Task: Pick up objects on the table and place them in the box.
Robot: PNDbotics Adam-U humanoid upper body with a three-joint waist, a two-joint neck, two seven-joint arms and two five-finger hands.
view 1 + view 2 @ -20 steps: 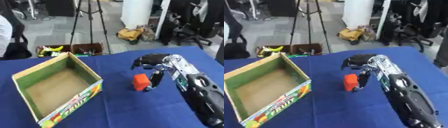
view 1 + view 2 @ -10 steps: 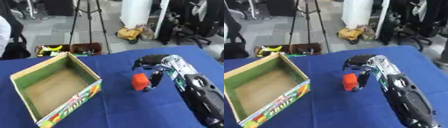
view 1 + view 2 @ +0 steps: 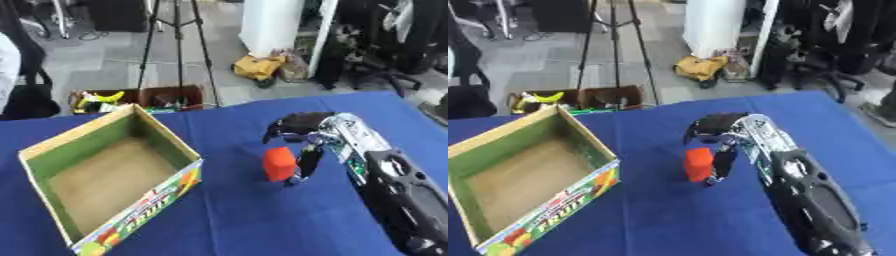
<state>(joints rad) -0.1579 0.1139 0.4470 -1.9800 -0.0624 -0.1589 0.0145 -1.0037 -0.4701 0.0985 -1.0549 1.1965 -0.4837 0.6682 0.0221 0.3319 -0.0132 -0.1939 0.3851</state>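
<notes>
The only writing I can read is the word "FRUIT" in capitals on the near-right outer side of the open green-and-tan cardboard box at my left, among printed fruit pictures.

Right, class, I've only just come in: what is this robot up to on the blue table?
The robot's right hand is at a small orange-red block on the blue table, fingers curled down around it, thumb side to the right of the block. The block sits on the cloth, not yet lifted. To its left stands an open cardboard fruit box, with nothing visible inside. The left hand is out of view.
</notes>
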